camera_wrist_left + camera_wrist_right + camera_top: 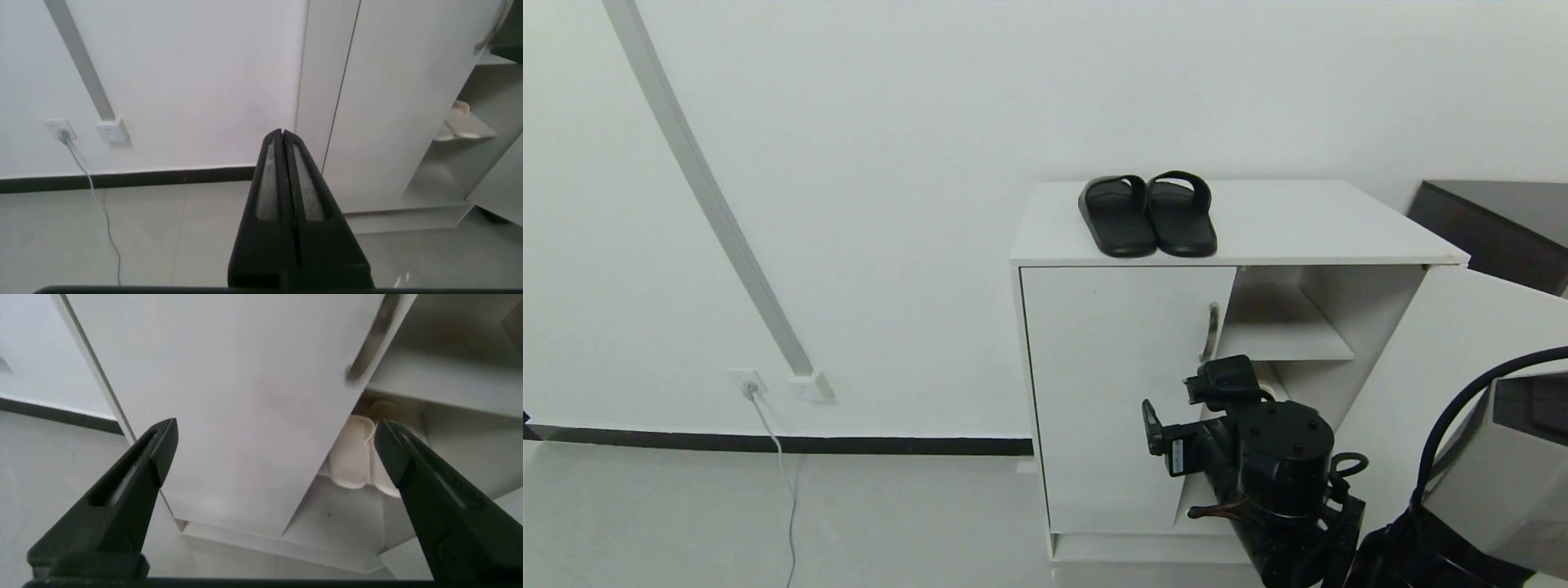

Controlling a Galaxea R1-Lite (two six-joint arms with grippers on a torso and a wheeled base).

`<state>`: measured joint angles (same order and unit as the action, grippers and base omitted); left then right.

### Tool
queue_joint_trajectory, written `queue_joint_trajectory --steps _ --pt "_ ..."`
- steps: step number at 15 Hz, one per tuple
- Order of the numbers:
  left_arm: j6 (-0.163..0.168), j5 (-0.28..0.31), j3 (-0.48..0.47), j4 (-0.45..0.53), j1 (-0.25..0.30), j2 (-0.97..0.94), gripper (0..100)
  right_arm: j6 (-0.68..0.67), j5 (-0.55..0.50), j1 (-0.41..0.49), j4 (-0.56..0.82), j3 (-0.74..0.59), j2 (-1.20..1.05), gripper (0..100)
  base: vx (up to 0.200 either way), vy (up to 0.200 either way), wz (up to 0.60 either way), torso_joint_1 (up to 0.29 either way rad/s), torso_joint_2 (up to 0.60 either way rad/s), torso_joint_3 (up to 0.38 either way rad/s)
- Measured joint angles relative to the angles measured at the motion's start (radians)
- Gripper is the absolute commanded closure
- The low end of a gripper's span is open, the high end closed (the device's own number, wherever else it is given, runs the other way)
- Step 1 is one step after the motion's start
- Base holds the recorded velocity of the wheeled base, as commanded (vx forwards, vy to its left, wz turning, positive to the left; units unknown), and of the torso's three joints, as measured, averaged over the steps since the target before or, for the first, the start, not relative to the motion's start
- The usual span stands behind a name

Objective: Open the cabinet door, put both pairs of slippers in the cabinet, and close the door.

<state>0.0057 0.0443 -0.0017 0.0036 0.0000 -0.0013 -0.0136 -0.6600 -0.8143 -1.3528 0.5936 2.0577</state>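
while right door of cabinet stands swung open, left door sits shut, handle on its right edge. black slippers side by side on cabinet top, near front edge. pale slippers inside, on shelf under the top one, just behind shut door's edge. right pincer fingers wide apart, nothing between, facing shut door low down. left pincer fingers pressed together, empty, aimed at wall left of cabinet. wall socket far left, cable hanging.

Black slippers, white cabinet (cream pair too), grey floor, black skirting stripe
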Motion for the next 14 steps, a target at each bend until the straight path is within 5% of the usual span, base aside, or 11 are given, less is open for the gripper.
queue_joint_trajectory --steps 14 --pt "0.002 0.000 0.000 0.000 0.000 0.000 100 0.000 0.003 0.025 0.003 0.005 0.005 0 0.000 0.000 0.00 0.234 -0.55 -0.321"
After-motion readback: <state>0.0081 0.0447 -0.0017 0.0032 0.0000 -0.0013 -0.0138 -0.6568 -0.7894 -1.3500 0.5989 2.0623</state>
